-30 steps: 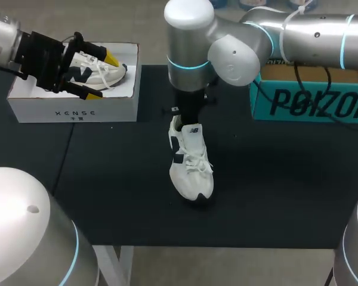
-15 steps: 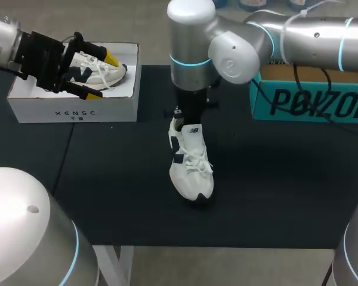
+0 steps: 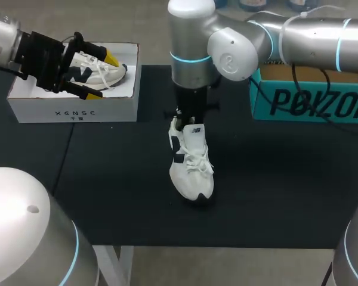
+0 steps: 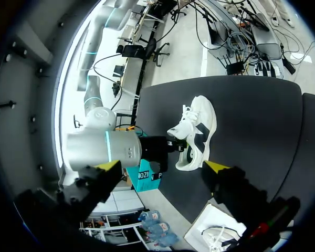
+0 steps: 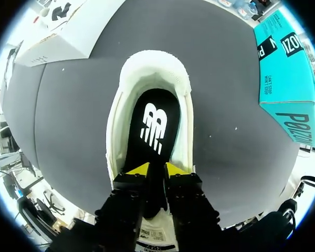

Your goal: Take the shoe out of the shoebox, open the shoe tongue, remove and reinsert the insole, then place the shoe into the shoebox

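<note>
- The shoe (image 3: pixel 191 164) lies in the middle of the table (image 3: pixel 274 179), toe at the near side.
- At its far end, the right gripper (image 5: pixel 156 169) is in the shoe's opening at the tongue, fingers narrow.
- Far left, the left gripper (image 3: pixel 101 76) hangs spread wide over the shoebox (image 3: pixel 71 110).

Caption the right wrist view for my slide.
Right gripper at the white sneaker's opening, above its black insole, on a black table.

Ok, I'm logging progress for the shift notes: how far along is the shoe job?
Done: one shoe stands on the table, out of the white shoebox. In hand: the right claw is down in the shoe's opening at the tongue end; its grip I cannot tell. The black insole lies inside. To do: pulling and refitting the insole, then boxing the shoe. The left claw hangs open over the shoebox.
</note>
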Available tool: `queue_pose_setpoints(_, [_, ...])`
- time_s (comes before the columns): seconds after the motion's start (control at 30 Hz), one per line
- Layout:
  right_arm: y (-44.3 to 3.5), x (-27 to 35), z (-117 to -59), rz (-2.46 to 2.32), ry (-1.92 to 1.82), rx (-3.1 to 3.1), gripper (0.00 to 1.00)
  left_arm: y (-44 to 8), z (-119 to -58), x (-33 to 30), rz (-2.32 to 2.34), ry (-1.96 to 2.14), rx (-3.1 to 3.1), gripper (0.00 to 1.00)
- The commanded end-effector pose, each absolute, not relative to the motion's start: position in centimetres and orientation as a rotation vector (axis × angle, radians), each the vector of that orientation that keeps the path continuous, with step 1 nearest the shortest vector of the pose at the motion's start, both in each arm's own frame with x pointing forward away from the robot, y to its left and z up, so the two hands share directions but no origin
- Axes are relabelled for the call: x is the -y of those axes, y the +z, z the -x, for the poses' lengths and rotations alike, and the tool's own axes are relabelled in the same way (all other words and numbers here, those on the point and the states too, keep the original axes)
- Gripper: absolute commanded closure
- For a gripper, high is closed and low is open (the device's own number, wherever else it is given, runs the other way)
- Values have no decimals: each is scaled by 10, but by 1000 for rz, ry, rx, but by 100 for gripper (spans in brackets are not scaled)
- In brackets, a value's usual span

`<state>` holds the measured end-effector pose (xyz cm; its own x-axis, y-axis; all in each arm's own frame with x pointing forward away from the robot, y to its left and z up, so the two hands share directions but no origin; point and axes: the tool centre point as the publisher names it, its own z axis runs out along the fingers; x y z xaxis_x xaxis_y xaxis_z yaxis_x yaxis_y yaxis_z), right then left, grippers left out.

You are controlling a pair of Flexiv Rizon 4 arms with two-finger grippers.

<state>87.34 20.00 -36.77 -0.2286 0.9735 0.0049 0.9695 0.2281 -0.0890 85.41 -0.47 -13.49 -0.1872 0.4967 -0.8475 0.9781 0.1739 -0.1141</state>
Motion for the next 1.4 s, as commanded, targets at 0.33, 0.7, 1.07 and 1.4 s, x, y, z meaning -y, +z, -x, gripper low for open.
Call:
queue_pose_setpoints(0.33, [-365, -204, -870, 1892, 107, 2428, 11, -135, -855, 5, -1400, -912, -1784, 0])
queue_pose_setpoints(0.7, [-366, -209, -866, 1869, 90, 2423, 0, -135, -855, 5, -1400, -912, -1784, 0])
queue_pose_setpoints(1.07, [-340, -210, -861, 1901, 27, 2459, 0, -135, -855, 5, -1400, -912, -1784, 0])
queue_pose_setpoints(1.4, [-314, -210, -852, 1921, -48, 2554, 100, -135, -855, 5, -1400, -912, -1784, 0])
